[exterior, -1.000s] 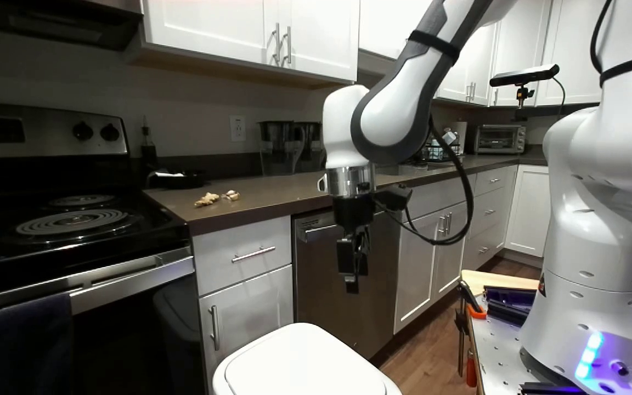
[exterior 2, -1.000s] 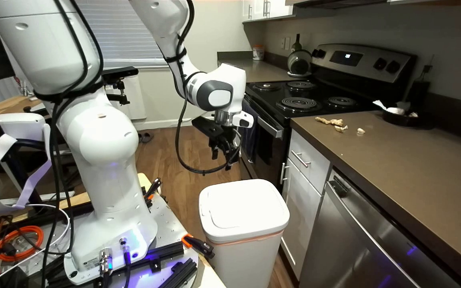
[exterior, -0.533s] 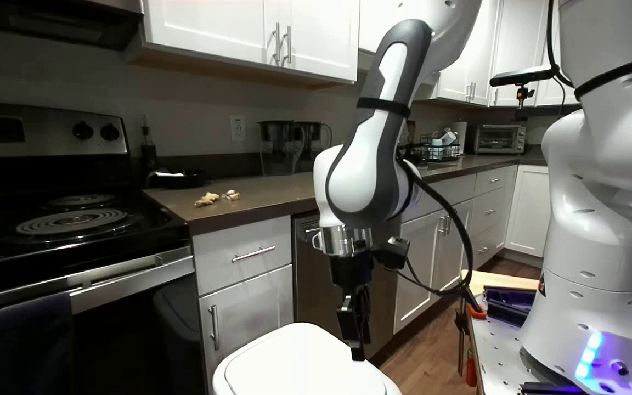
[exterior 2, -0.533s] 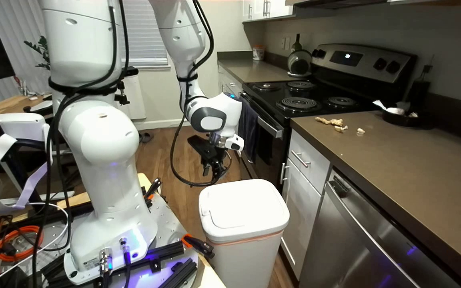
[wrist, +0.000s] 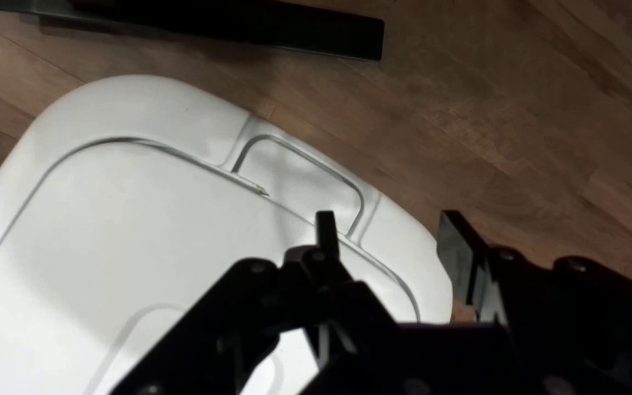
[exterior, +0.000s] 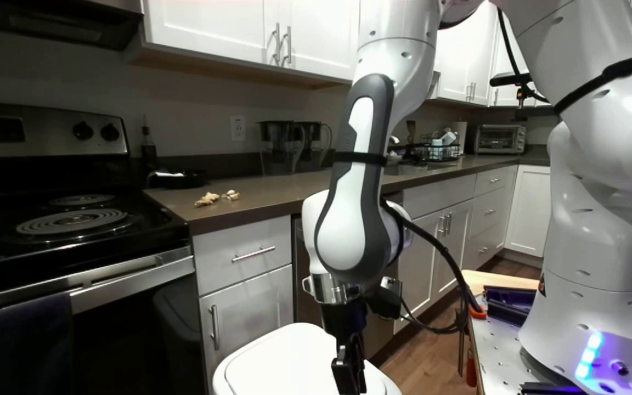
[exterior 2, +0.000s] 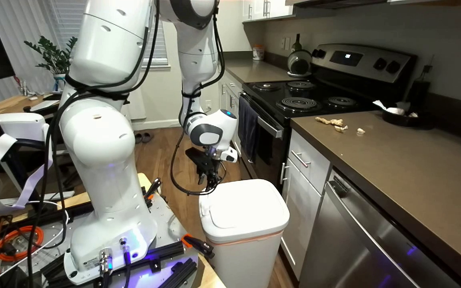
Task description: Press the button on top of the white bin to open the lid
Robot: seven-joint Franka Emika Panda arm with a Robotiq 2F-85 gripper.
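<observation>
- So the white bin (exterior 2: 242, 260) is standing on the wood floor (exterior 2: 158, 156), between the robot's table (exterior 2: 164, 224) and the lower cabinets (exterior 2: 302, 216).
- Its lid (exterior 2: 250, 204) is sitting closed and hiding the inside; a thin pinkish strip (exterior 2: 248, 240) is running just below it.
- The gripper (wrist: 388, 219) is hanging over one edge of the lid, fingers spread well apart. In the wrist view one finger is overlapping the lid right beside the button (wrist: 302, 178), the other is showing by the outer edge. Can't tell if anything's touching.
- Up on the counter (exterior 2: 398, 168), a black bowl (exterior 2: 400, 121) is holding some whitish bits (exterior 2: 394, 111), too small to make out.
- In an exterior view, two pitchers (exterior: 277, 151) are standing near the wall (exterior: 195, 120); farther along, a wire dish rack (exterior: 445, 158) is holding white cup-like stuff (exterior: 449, 137).
- Ginger-looking knobs (exterior 2: 328, 121) and garlic-looking pieces (exterior 2: 340, 129) are lying at the stove end.
- The coil stove (exterior 2: 318, 91) is sitting next door, a dark towel (exterior 2: 247, 130) hanging off its front.
</observation>
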